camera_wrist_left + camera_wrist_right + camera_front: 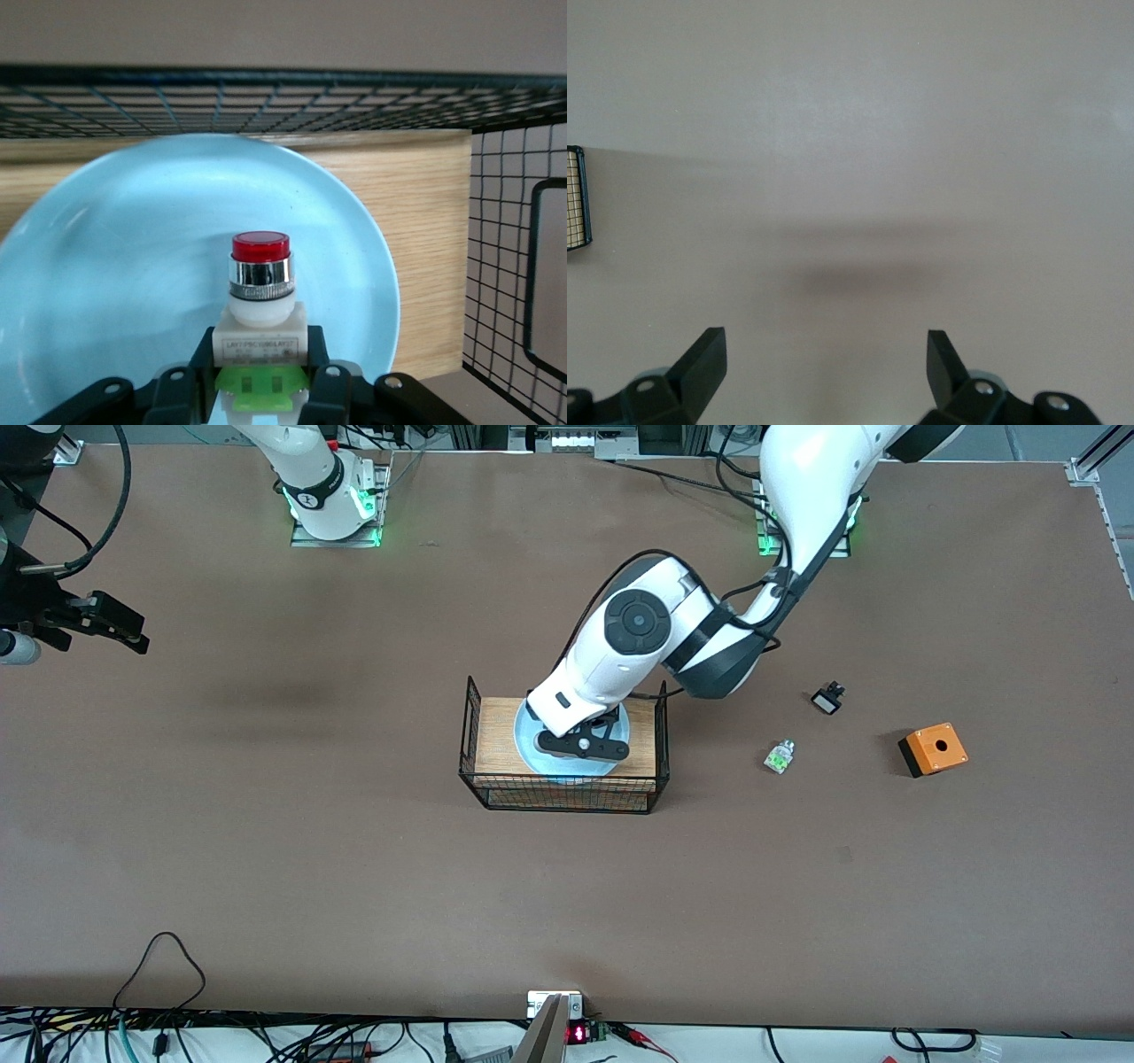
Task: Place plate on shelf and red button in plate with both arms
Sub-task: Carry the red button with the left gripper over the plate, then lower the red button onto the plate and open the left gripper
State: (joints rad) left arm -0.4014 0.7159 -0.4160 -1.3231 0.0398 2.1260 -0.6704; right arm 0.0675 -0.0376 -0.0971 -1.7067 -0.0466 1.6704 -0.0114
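Red button (260, 282) is clamped in left fingers (330, 390) over plate (115, 266) in wire basket (467, 731), likely for release there. Right fingers (700, 363) spread wide, empty, waiting over bare bench (859, 142).

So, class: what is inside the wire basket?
The plate lies on the basket's wooden floor; the left gripper holds the red button over it. The arm hides part of the plate.
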